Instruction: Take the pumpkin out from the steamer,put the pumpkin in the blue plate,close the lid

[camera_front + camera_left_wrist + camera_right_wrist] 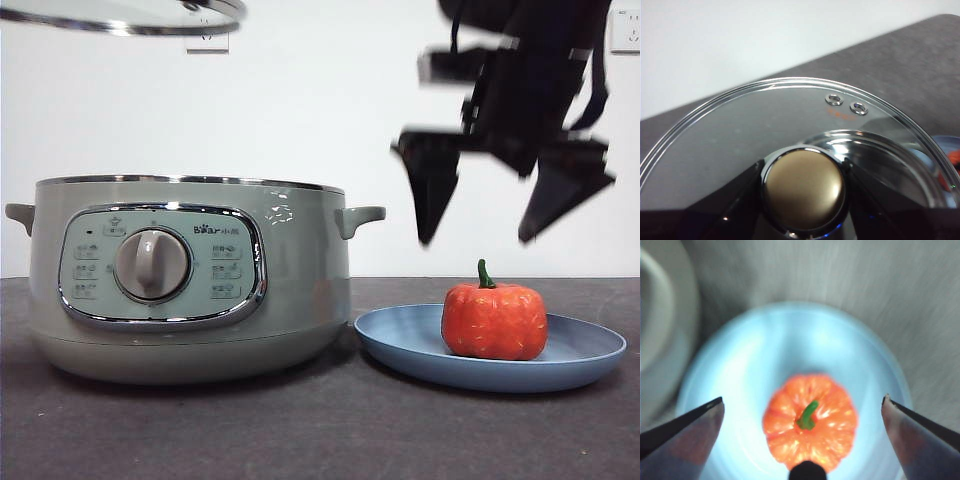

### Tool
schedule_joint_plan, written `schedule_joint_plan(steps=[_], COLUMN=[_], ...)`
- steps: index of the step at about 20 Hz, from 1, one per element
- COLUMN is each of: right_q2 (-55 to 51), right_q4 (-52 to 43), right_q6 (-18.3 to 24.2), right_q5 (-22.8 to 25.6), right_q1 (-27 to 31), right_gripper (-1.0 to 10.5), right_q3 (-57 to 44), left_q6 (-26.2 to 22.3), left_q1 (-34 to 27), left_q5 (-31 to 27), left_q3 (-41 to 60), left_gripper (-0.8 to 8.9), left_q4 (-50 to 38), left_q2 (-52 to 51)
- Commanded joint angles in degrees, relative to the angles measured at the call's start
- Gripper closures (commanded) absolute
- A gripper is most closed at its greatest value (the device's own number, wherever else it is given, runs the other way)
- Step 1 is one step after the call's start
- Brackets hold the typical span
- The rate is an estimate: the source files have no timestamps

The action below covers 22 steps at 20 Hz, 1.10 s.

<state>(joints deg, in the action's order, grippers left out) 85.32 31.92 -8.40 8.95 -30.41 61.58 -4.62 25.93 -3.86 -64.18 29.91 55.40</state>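
Left gripper [802, 200], as I read its wrist view, has its two black jaws pressed against either side of the lid's round knob [804, 192], so it is clamped on the lid [125, 15], which the front view shows held high above the steamer [190, 285], only its chrome rim band and a sliver of glass showing at the upper edge. I judge the coming move to turn on one relation: the lid hangs over the steamer's open mouth, roughly level and well apart from the chrome rim, so closing calls for a descent with whatever sideways correction centres the rim (how exactly the two are aligned I cannot tell from this low angle). Right gripper [497, 205] hangs above the blue plate [585, 362] with its jaws spread wide and nothing between them; its wrist view looks straight down on the pumpkin [810, 422], clear of both jaw tips. Containers: the pumpkin sits upright on the blue plate, green stem up, just beside the steamer on the dark table [300, 430]; the steamer's inside shows only in part, through the glass lid in the left wrist view, so I cannot say what it holds. Removal and placing look done; only the lid remains
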Motion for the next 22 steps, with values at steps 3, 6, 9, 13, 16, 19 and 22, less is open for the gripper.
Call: schedule_joint_plan(steps=[3, 6, 9, 13, 16, 19, 22], right_q2=[-8.96, -15.08, -20.04, -24.5, -26.27, -26.97, -27.1], right_q4=[-0.2, -0.17, -0.15, -0.17, -0.09, 0.28, 0.5], right_q6=[-0.77, -0.77, -0.77, -0.77, -0.74, -0.72, -0.72], right_q5=[0.22, 0.46, 0.61, 0.81, 3.5, 3.48, 3.43], right_q1=[-0.02, -0.02, 0.02, 0.04, 0.04, 0.04, 0.02], right_gripper=[4.1, 4.1, 4.1, 4.1, 4.1, 4.1, 4.1], right_q3=[-0.46, -0.46, -0.46, -0.46, -0.46, -0.46, -0.46], left_q6=[1.92, 2.6, 3.17, 3.32, 4.28, 4.61, 4.63], left_q1=[0.07, 0.07, 0.68, 2.29, 3.06, 3.04, 3.04], left_q5=[3.08, 3.26, 4.35, 4.26, 4.24, 4.07, 4.09], left_q3=[-0.74, -0.68, -0.68, -0.68, -0.68, -0.66, -0.66], left_gripper=[8.22, 8.22, 8.22, 8.22, 8.22, 8.22, 8.22], left_q4=[-5.25, -7.5, -9.42, -11.17, -11.21, -10.8, -10.56], left_q2=[5.09, 9.57, 13.49, 17.77, 20.5, 22.23, 22.99])
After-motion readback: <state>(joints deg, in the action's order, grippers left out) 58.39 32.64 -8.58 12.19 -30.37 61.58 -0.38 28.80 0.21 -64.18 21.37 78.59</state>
